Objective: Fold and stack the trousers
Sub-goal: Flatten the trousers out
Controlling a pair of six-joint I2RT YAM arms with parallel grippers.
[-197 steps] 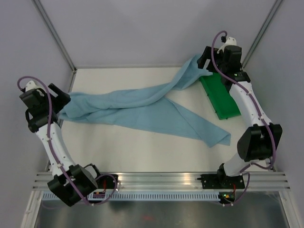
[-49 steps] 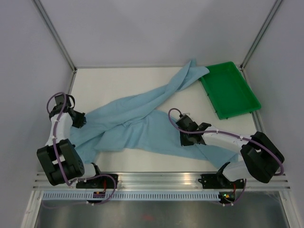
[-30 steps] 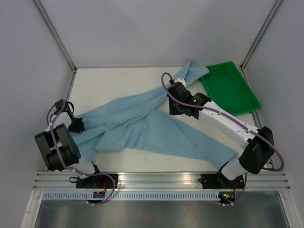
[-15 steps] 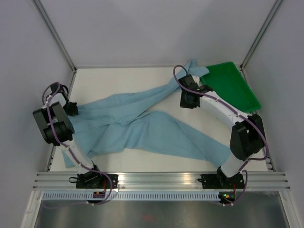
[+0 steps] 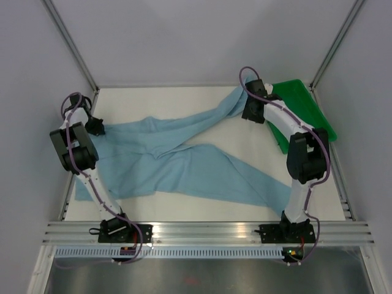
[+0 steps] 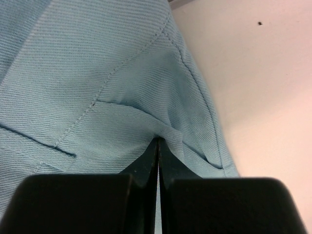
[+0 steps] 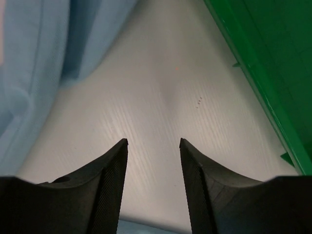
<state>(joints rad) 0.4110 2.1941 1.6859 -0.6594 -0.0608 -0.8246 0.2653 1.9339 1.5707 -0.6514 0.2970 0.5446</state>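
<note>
While clamping the trousers [image 5: 177, 162] at their waist end, keeping the left tool [image 6: 157, 146] pressed fully closed, its two dark fingers meeting on a small pinched fold of sky-blue cloth. Showing, in the left wrist view, stitched seams and a short stitched slit just past that fold, with pale bare surface [image 5: 159, 104] off to the right of the cloth. Holding that end at the far left of the surface, close to the left wall. Lying spread flat from there in a sideways V: one leg running up and to the right toward the far right corner, the other slanting down to the near right and ending close to the right arm's base, with a wedge of bare surface showing between the two. Hanging the right tool [image 7: 153, 142] over the far right part of the surface, fingers standing clearly apart and gripping nothing, only bare surface showing between them. Framing, in the right wrist view, the far leg's blue cloth on the left and the rim of the green tray [image 5: 306, 113] on the right, well apart from each other. Sitting at an angle in the far right corner, partly covered by the right arm in the top view.
</note>
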